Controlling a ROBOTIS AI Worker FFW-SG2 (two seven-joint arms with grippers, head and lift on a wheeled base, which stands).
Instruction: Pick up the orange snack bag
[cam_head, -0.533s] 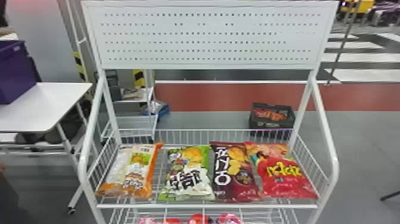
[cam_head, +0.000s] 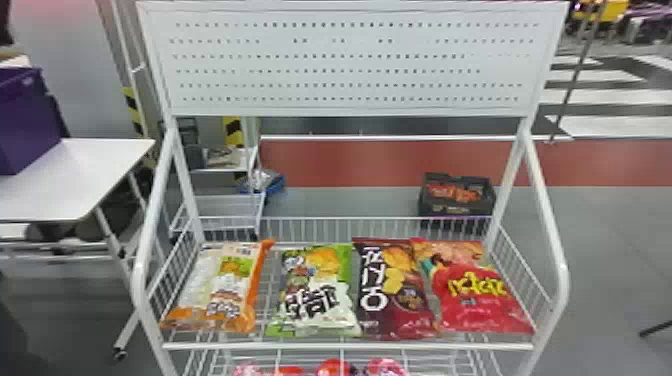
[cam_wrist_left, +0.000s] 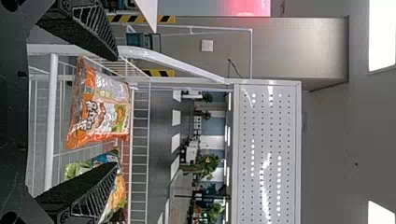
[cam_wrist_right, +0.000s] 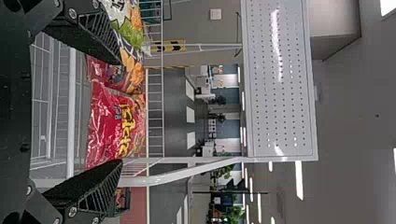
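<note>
A white wire rack dominates the head view, its pegboard at twelve o'clock. A white table stands at nine o'clock, bearing a purple bin. Taking the shelf's middle as the dial's centre, a black crate sits beyond at one o'clock, the orange snack bag lies at nine, a red bag at three; green and dark brown bags lie between. The left gripper and right gripper both have fingers spread wide, pinching nothing.
</note>
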